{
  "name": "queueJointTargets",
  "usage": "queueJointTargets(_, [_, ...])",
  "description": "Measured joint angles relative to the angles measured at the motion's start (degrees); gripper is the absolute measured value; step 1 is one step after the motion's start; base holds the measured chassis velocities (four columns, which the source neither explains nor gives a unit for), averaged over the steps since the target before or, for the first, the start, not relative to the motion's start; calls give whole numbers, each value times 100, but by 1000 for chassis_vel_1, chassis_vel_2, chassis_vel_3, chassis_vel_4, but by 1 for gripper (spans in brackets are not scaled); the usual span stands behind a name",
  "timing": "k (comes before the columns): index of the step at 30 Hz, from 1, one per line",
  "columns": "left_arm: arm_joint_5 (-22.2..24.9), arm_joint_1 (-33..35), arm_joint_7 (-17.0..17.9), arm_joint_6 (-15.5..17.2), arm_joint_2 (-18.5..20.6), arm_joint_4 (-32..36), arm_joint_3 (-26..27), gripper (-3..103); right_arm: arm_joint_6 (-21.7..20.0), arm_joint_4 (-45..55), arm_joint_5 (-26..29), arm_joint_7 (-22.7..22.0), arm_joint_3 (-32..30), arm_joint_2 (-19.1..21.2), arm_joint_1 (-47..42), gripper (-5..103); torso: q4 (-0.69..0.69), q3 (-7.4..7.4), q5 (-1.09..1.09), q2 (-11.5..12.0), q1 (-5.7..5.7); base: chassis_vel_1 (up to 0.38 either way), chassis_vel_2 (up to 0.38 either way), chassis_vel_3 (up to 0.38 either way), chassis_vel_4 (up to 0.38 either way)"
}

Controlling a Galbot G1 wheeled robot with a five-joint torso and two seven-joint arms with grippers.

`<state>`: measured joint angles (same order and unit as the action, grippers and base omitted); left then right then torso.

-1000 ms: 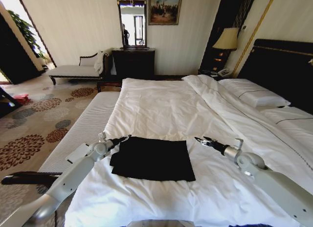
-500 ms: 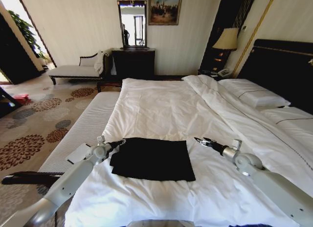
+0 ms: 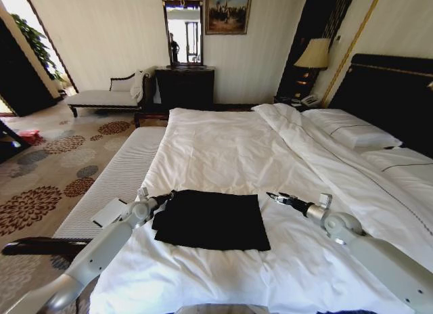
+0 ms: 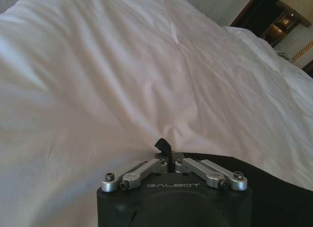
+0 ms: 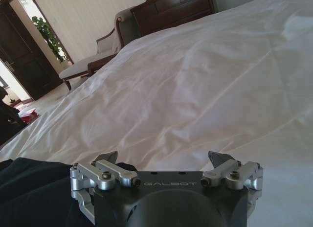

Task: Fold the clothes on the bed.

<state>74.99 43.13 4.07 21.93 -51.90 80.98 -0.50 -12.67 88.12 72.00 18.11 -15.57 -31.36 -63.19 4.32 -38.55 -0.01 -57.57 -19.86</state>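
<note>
Over the last second my left gripper point(image 3: 170, 193) has edged in along the far-left corner of the black top point(image 3: 211, 219), dipping and then settling right at the fabric's upper left edge. In the left wrist view its jaws are pressed together, with a dark sliver between the tips that I take to be a pinch of cloth, though I can't be certain it's more than the finger pads. My right gripper point(image 3: 272, 196) has slid a little toward the garment's upper right corner and now hovers just beside it, not touching; in the right wrist view its jaws stand spread wide.

I read this as both arms lining up on the far corners for another fold, with the left ahead of the right.

The top lies on the bed point(image 3: 230, 148), on the white duvet point(image 3: 223, 151) near the foot end, between my two arms. It's already a flat, roughly square black panel with tidy edges, no lettering showing, only a slight ripple along its left side.
</note>
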Motion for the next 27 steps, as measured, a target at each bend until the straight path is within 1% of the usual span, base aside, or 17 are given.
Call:
queueJointTargets(6, [-8,70,29,-6,30,100,10,2,-25,-5,13,2,47,-2,37,100,-1,0,1,0,0,0,0,0,0])
queueJointTargets(8, [-9,109,39,-14,39,145,26,2,-71,-6,97,17,94,-3,57,100,0,0,1,0,0,0,0,0,0])
queueJointTargets(10, [-11,174,41,-34,78,229,52,2,-208,-6,347,54,177,-1,104,100,0,0,1,0,0,0,0,0,0])
queueJointTargets(12, [-11,217,41,-43,106,281,83,2,-277,-22,386,98,234,0,151,100,1,0,0,0,0,0,0,0,0])
queueJointTargets(14, [-2,288,41,-47,170,372,158,2,-334,-115,262,230,440,13,299,100,0,0,0,0,0,0,0,0,0])
queueJointTargets(15, [-2,288,41,-47,170,372,158,2,-334,-115,262,230,440,13,299,100,0,0,0,0,0,0,0,0,0])
queueJointTargets(17, [5,325,40,-47,225,419,201,2,-351,-218,203,238,689,5,503,100,0,0,0,0,0,0,0,0,0])
queueJointTargets(20, [12,340,34,-47,268,467,261,2,-342,-532,107,239,1253,-138,987,100,0,0,2,0,0,0,0,0,0])
queueJointTargets(21, [12,340,34,-47,268,467,261,2,-342,-532,107,239,1253,-138,987,100,0,0,2,0,0,0,0,0,0])
queueJointTargets(24, [34,346,34,-47,269,538,315,2,-325,-897,69,277,1752,-332,1496,100,-1,0,1,0,-1,0,0,0,0])
queueJointTargets(27, [38,372,34,-47,303,590,325,2,-319,-1012,86,303,1911,-388,1687,100,-2,0,1,1,-1,0,0,0,0])
